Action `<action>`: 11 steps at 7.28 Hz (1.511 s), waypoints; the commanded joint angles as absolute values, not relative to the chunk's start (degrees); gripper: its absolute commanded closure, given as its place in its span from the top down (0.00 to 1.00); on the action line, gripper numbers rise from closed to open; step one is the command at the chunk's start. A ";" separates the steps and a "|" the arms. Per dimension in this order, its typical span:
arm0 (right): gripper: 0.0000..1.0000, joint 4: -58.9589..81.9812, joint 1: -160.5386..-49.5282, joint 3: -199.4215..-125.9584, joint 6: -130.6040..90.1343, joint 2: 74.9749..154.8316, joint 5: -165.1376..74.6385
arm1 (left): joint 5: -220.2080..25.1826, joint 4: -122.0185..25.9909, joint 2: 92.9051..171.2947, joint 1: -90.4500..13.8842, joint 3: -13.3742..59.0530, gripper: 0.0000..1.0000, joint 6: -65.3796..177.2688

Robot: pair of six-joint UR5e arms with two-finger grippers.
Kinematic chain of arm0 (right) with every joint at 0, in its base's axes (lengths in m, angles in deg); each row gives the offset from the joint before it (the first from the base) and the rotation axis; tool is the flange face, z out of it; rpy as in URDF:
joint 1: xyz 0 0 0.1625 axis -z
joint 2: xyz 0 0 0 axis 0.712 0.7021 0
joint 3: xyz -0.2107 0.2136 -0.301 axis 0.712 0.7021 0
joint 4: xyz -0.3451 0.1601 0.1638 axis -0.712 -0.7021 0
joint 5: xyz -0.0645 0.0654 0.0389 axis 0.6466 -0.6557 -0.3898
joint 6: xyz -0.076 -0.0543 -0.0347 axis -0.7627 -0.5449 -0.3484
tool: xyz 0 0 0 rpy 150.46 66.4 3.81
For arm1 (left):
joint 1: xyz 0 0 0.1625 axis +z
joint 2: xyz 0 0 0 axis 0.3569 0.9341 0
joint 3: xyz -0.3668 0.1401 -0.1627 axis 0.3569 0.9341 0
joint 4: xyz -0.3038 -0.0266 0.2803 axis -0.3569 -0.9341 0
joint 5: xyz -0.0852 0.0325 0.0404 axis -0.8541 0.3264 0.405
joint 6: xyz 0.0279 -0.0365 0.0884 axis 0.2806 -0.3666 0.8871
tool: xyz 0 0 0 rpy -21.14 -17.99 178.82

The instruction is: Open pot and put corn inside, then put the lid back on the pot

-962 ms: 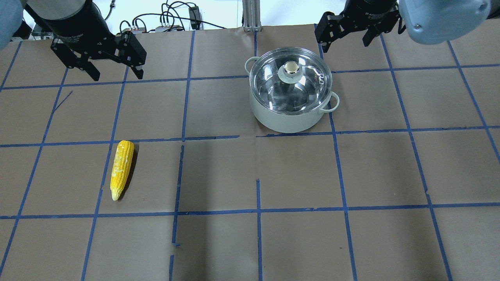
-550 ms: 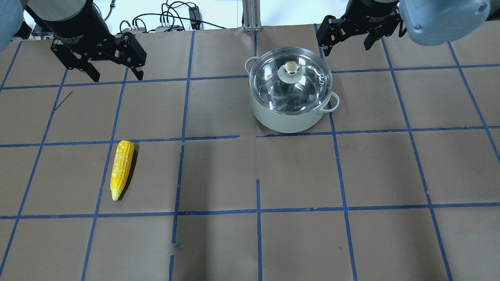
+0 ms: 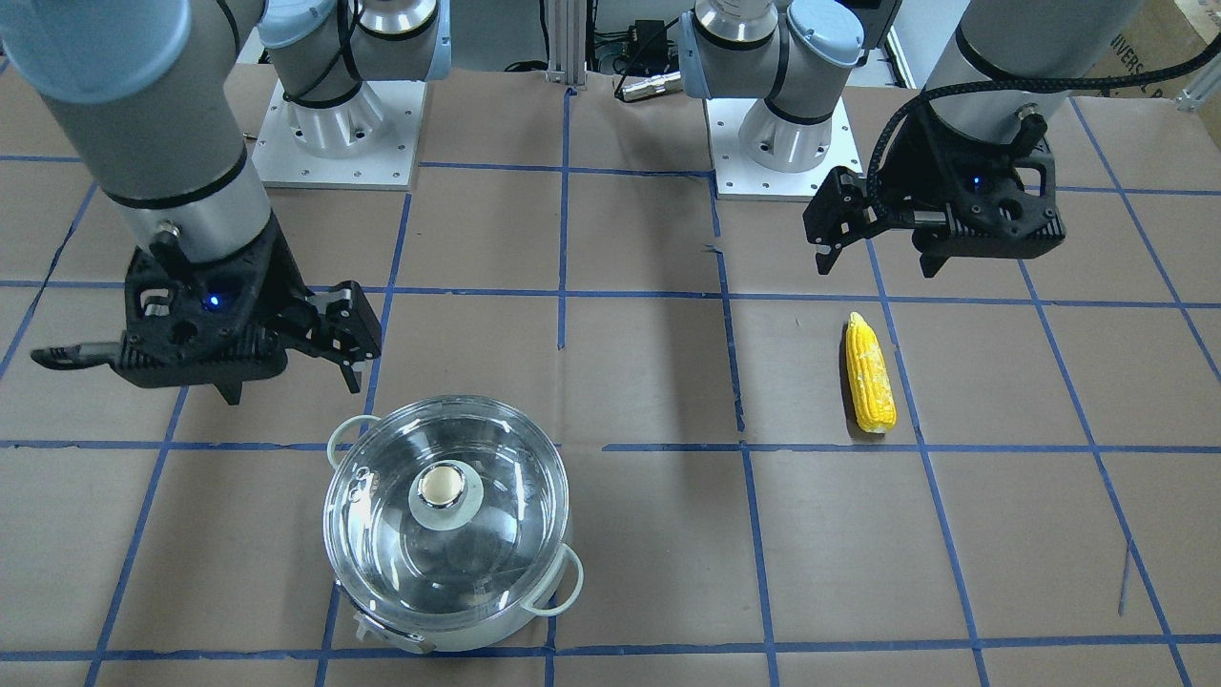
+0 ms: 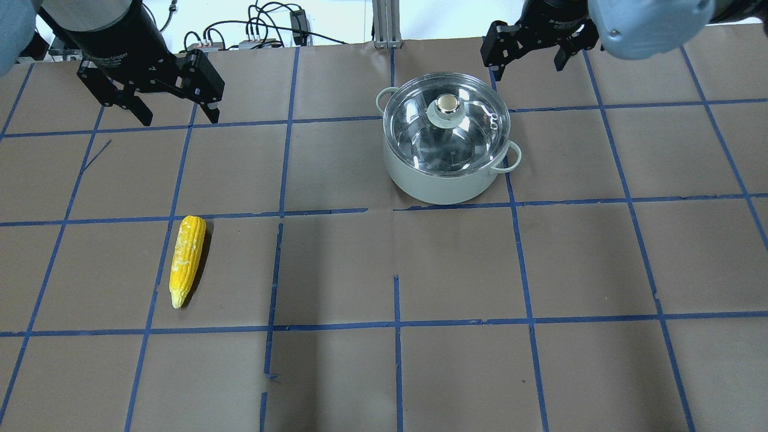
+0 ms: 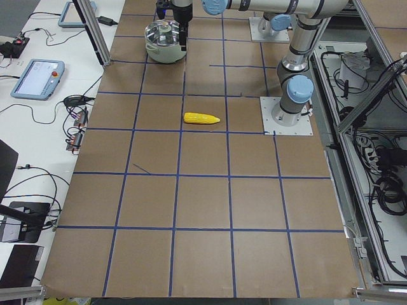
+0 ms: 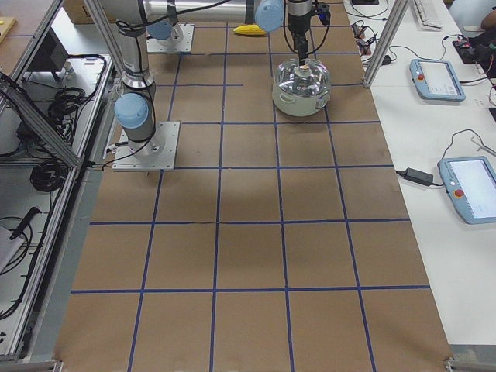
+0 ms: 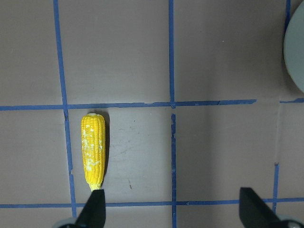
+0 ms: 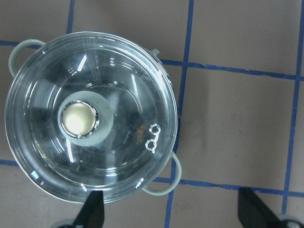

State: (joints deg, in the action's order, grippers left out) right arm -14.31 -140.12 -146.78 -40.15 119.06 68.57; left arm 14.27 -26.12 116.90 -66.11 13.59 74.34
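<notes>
The pot [image 4: 447, 183] stands on the table right of centre, closed by the glass lid [image 4: 474, 123] with its pale knob [image 4: 447, 104]. The corn [image 4: 186, 259] lies alone on the table at the left, tapered end toward the near edge. My left gripper [image 4: 178, 114] is open and empty, high above the table beyond the corn; its wrist view shows the corn [image 7: 92, 151] ahead of the fingertips. My right gripper [image 4: 524, 60] is open and empty, hovering just beyond and right of the pot; its wrist view shows the lid [image 8: 133, 95] and knob [image 8: 78, 118] from above.
Brown paper with a blue tape grid covers the table [image 4: 396, 270]. Cables [image 4: 264, 27] and an aluminium post [image 4: 384, 24] stand at the far edge. The two arm bases [image 3: 334, 134] are bolted at the robot's side.
My right gripper has shifted slightly left, toward the pot, still open. The left gripper, corn, pot and lid have not moved.
</notes>
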 commanded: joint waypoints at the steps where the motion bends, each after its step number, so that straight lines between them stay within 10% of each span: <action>1: 1.00 -14.31 -145.84 -135.49 -38.50 107.21 69.09 | 14.28 -26.04 116.99 -66.10 13.61 1.00 74.45; 8: 0.95 -13.61 -146.30 -136.76 -38.06 102.40 66.27 | 15.34 -26.22 116.81 -66.10 13.87 1.00 74.45; 11: 0.75 -10.63 -146.21 -136.67 -37.44 102.49 66.89 | 15.34 -26.22 116.64 -66.10 13.96 1.00 74.45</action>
